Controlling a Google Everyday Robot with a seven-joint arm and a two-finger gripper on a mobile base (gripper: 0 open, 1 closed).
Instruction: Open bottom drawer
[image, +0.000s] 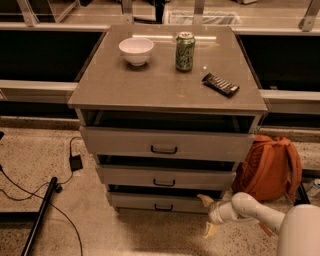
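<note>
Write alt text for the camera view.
The gripper hangs open at the right end of the bottom drawer, lowest of three grey drawers. The cabinet top holds a white bowl, a green can and a dark bar; an orange backpack stands alongside.

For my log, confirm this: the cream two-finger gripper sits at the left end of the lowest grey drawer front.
Wrong end. In the camera view, the cream two-finger gripper sits at the right end of the lowest grey drawer front.

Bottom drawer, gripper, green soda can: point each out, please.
bottom drawer (135, 201): camera view, left half of its front panel.
gripper (207, 215): camera view, midway between its fingertips, at the drawer's right end.
green soda can (185, 52): camera view, middle of its side.
</note>
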